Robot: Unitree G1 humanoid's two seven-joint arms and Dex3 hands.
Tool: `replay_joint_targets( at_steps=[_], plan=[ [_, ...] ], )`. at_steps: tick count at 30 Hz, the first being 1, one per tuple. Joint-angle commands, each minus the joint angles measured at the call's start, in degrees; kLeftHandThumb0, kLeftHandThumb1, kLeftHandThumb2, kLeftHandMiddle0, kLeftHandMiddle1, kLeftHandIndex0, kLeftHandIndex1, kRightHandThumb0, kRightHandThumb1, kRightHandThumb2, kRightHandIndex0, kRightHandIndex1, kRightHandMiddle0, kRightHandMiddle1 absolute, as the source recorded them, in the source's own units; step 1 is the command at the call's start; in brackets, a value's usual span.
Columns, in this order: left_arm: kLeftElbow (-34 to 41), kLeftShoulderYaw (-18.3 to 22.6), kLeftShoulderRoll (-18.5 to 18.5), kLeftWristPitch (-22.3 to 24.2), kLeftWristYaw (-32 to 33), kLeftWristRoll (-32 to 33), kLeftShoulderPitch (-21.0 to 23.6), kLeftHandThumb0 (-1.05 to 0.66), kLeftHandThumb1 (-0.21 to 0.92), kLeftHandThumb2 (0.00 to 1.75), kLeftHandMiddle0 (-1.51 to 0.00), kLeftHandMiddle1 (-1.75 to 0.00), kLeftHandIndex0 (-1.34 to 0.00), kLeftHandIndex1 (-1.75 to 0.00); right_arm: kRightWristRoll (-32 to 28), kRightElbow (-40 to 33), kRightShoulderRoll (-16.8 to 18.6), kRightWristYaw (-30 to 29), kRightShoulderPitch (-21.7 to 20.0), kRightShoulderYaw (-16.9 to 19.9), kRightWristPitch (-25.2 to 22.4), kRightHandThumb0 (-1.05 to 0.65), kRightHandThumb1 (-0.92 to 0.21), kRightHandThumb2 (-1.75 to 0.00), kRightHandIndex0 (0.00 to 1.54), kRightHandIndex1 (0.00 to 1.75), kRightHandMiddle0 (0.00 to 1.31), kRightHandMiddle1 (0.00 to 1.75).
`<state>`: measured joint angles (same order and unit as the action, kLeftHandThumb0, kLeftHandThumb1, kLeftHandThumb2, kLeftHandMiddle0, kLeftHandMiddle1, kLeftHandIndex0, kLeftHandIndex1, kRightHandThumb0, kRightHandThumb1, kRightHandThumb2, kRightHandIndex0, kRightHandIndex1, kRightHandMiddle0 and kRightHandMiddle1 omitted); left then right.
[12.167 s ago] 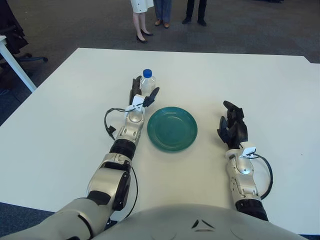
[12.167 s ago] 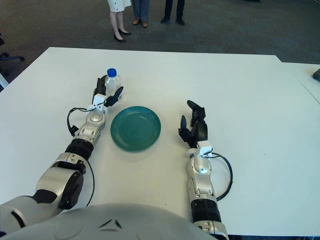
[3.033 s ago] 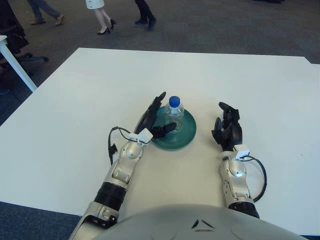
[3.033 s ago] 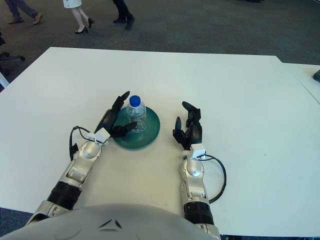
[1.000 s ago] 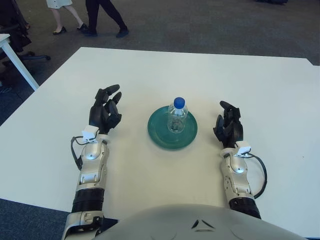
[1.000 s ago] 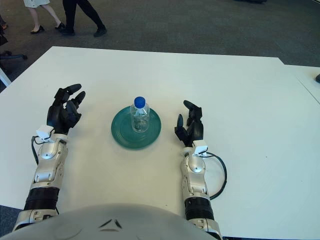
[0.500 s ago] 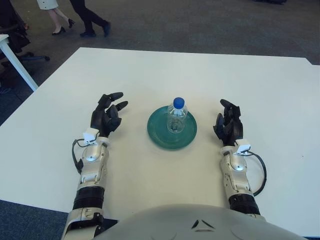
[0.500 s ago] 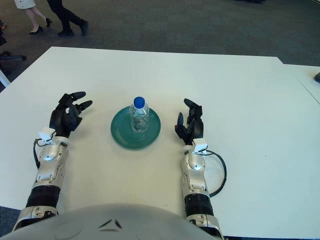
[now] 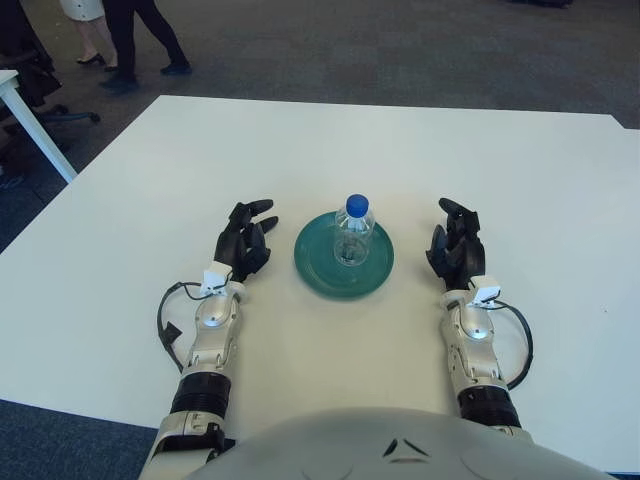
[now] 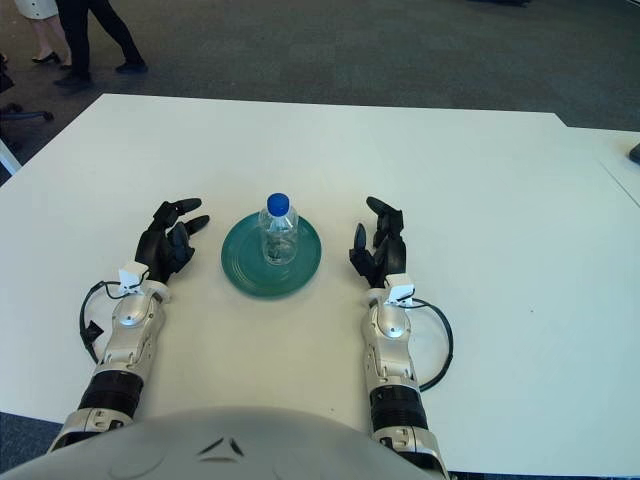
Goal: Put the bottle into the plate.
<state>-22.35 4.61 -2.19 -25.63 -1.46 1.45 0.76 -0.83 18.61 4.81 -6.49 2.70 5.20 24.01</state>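
bottle (image 9: 352, 229) upright inside plate (image 9: 318, 267) | left hand (image 9: 243, 240) released, left of plate | right hand (image 9: 455, 246) released, right of plate | keep clear of bottle

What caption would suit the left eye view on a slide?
Bottle standing upright in the green plate, both hands, left hand and right hand, empty beside it.

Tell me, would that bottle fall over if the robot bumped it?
Probably, yes. The bottle stands upright, tall and narrow on the green plate, so a sideways nudge could tip it. It looks clear and mostly empty, so likely light. Being round, it might then roll. Neither the left hand nor the right hand touches it.
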Motion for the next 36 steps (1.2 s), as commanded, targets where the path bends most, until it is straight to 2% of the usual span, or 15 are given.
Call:
replay_joint_targets(
  at_steps=[1,5,9,16,20,36],
  plan=[
    [-0.78,-0.55,0.87,3.08,1.25,-0.97,-1.71,-0.65,0.92,0.91,-0.42,-0.22,-0.13,-0.89,0.07,3.61,-1.26,0.06,1.93,1.02,-0.33,-0.51,-0.92,-0.66,0.5,0.0,0.04,0.93],
    [1.22,-0.85,1.78,6.21,2.41,-1.03,-2.62,-0.67,0.92,0.89,-0.38,-0.13,-0.05,-0.87,0.3,4.29,-1.83,0.31,1.68,0.97,1.42,-0.5,-0.92,-0.68,0.49,0.0,0.02,0.89],
    [1.04,-0.9,2.44,6.65,1.73,0.08,-2.66,-0.67,0.92,0.87,-0.36,-0.09,-0.01,-0.86,0.46,4.89,-2.55,0.7,1.39,0.83,3.12,-0.51,-0.92,-0.7,0.47,0.0,0.01,0.87],
    [-1.23,-1.89,3.42,2.37,-0.86,1.08,-3.14,-0.69,0.92,0.86,-0.37,-0.07,-0.02,-0.86,0.05,5.49,-3.6,1.81,1.18,0.9,4.95,-0.51,-0.92,-0.71,0.47,0.0,0.01,0.87],
    [-1.67,-2.35,4.76,-0.26,-1.15,1.29,-4.09,-0.7,0.92,0.87,-0.39,-0.07,-0.04,-0.88,-0.39,5.35,-4.31,2.67,1.31,1.1,5.55,-0.49,-0.92,-0.7,0.49,0.01,0.05,0.89],
    [-3.47,-2.53,7.65,-6.75,-1.18,1.66,-5.6,-0.74,0.92,0.86,-0.45,-0.07,-0.08,-0.91,-1.6,3.3,-6.27,5.78,2.59,2.11,4.82,-0.46,-0.91,-0.66,0.51,0.02,0.13,0.94]
  ],
)
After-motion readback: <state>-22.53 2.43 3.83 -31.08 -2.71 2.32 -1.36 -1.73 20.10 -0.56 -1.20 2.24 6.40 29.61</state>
